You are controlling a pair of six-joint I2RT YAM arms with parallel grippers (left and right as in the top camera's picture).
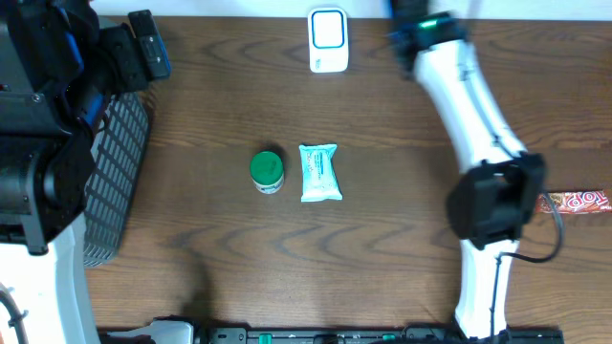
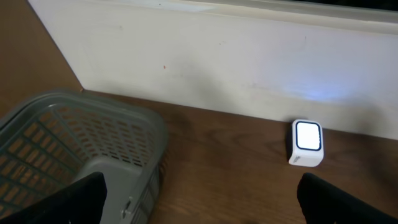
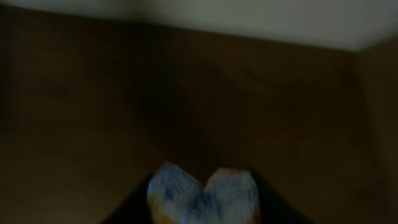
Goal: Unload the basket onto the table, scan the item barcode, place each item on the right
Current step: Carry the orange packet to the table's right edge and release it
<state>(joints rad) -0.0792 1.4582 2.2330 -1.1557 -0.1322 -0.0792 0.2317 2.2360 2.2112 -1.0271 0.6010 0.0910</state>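
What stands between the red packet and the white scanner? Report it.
Nothing visible on the table. The jar and wipes pack lie clear of the line from red packet to scanner.

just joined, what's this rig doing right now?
Barcode-scan run, early on. The right gripper is over the far part of the table, right of centre, with a blue-and-orange item between its jaws; the wrist view is too blurred to say if it's clamped. The left gripper hangs open by the grey basket, holding nothing. A green-lidded jar and a pale packet lie mid-table. The scanner sits lit at the far edge.
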